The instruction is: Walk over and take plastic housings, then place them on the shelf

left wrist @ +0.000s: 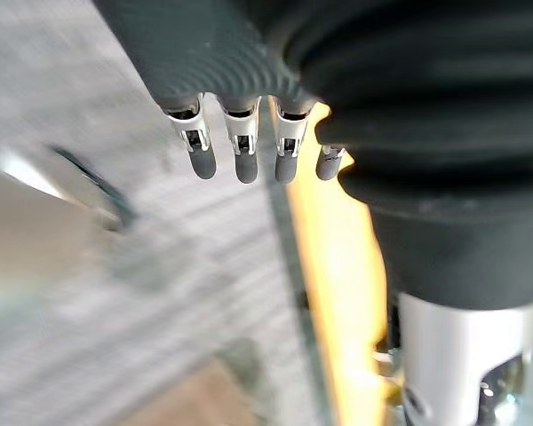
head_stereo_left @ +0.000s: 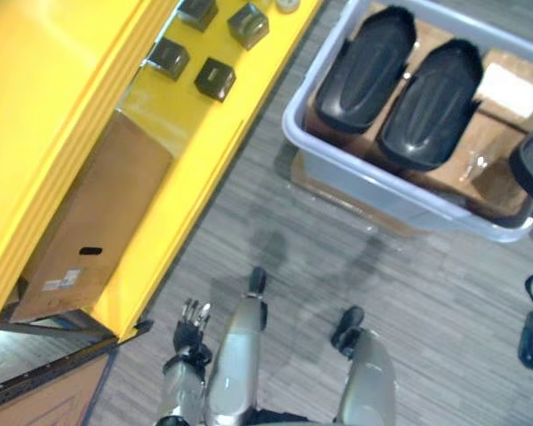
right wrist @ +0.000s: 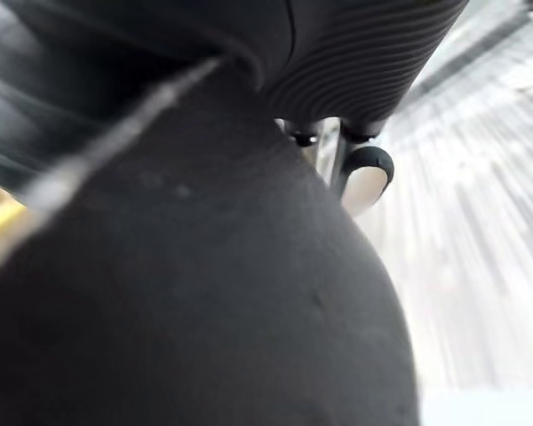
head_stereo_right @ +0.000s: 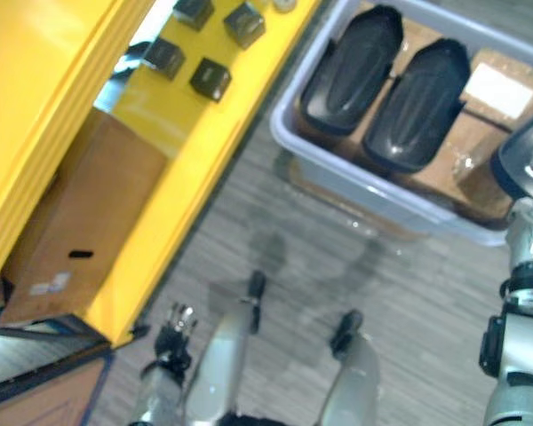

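Grey plank flooring runs between a yellow shelf (head_stereo_left: 204, 151) and a grey bin (head_stereo_left: 382, 197) holding two black housings (head_stereo_left: 431, 102). The right hand (right wrist: 366, 170) curls round a third plastic housing (head_stereo_right: 529, 151), while the left hand (head_stereo_left: 191, 324) hangs with its fingers relaxed. The carry to the shelf probably calls for a firm grip and a level housing.

Wears dark ribbed covers over left hand (left wrist: 249, 53) and right hand (right wrist: 373, 62). Shows silver fingers (left wrist: 241, 142) with rounded dark tips on the left. Carries smooth silver-grey shells on left arm (head_stereo_left: 173, 390) at 7 o'clock and right arm (head_stereo_right: 520, 355) at 4 o'clock, black-ringed at the joints.
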`<state>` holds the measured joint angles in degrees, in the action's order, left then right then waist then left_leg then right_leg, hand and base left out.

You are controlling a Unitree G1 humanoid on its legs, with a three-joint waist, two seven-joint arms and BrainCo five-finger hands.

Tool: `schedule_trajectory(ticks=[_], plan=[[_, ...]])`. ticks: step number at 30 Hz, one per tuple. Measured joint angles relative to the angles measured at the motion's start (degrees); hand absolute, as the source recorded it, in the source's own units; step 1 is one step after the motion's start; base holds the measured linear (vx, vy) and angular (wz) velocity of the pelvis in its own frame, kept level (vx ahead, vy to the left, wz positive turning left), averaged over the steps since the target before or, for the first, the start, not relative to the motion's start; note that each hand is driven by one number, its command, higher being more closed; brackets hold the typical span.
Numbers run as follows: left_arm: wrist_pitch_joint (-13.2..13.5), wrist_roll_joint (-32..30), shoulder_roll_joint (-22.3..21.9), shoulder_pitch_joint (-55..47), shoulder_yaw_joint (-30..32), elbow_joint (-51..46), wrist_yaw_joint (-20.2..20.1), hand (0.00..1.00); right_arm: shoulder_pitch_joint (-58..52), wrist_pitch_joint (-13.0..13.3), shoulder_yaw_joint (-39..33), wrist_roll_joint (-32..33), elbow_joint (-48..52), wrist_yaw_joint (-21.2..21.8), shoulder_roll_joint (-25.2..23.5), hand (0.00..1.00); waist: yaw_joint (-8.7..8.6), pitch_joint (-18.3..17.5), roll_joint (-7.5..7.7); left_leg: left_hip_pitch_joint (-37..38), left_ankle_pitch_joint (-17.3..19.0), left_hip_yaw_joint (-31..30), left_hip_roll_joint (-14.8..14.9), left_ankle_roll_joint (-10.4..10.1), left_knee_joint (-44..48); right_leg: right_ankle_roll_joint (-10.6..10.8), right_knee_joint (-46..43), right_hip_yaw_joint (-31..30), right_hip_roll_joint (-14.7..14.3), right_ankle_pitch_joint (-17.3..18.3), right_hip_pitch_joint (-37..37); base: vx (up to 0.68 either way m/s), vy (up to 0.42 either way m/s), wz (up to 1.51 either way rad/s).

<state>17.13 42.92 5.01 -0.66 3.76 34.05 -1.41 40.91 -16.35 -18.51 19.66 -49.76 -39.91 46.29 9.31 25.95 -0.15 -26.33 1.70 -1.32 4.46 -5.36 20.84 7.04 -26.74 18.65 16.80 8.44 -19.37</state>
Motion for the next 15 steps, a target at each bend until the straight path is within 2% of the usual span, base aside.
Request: schedule_trajectory(ticks=[2,6,8,10,11,12,15], plan=[[0.0,0.0,1.8,-1.5,0.5,-6.6,2.0,0.0,-1.0,0.9,-2.3,0.0,0.8,-0.2,-0.3,1.0,-0.88,0.2,1.13,3.7,-1.1,0.1,-0.2,-0.1,-3.6,0.3,3.1,0.4,-0.7,-0.9,3.6,0.1,-0.019,0.06],[0.0,-1.5,2.8,-4.1,4.7,-21.8,5.3,0.0,-5.2,2.9,-6.9,-1.3,8.5,-1.1,-1.3,1.0,-1.99,-0.1,1.78,9.9,-2.3,0.2,-0.2,-0.2,-8.6,0.8,9.2,1.7,-1.9,-2.8,10.2,0.12,-0.019,0.02],[-0.8,-5.4,4.6,-4.1,6.4,-30.4,5.9,0.0,-7.9,5.5,-7.6,-5.4,16.4,-1.5,-4.1,1.0,-2.61,-2.8,2.72,12.5,-2.3,0.7,-0.1,-0.3,-11.1,1.1,12.4,2.0,-2.4,-3.5,13.0,0.11,-0.02,-0.04],[-1.7,-9.1,5.5,-2.7,6.1,-35.6,6.0,0.0,-9.3,6.8,-7.6,-9.8,23.6,-1.4,-6.8,1.0,-3.29,-5.3,3.26,14.3,-2.3,1.0,-0.1,-0.3,-12.6,1.5,15.3,2.4,-2.9,-4.6,15.3,0.13,0.0,-0.03],[-1.8,-9.4,5.6,-2.6,6.1,-35.9,6.0,0.0,-9.3,6.8,-7.5,-10.1,24.0,-1.4,-7.0,1.0,-3.34,-5.4,3.26,14.5,-2.3,1.1,-0.1,-0.3,-12.7,1.5,15.5,2.4,-2.9,-4.7,15.5,0.13,0.011,-0.1],[-4.2,-12.1,6.7,0.5,4.8,-38.8,5.6,0.0,-9.4,8.2,-6.2,-14.9,29.4,-0.7,-9.1,1.0,-3.61,-7.1,3.51,16.9,-2.3,1.9,-0.1,-0.3,-13.9,2.0,17.9,2.4,-3.1,-5.7,18.0,0.1,0.014,-0.11],[-10.2,-14.6,9.7,6.7,0.3,-40.2,4.6,0.0,-9.4,11.2,-1.3,-23.6,35.2,2.2,-12.5,1.0,-3.69,-11.1,3.77,20.8,-2.3,3.3,0.4,-0.3,-16.9,2.1,20.7,1.9,-4.0,-8.1,20.8,0.1,0.016,-0.21]])
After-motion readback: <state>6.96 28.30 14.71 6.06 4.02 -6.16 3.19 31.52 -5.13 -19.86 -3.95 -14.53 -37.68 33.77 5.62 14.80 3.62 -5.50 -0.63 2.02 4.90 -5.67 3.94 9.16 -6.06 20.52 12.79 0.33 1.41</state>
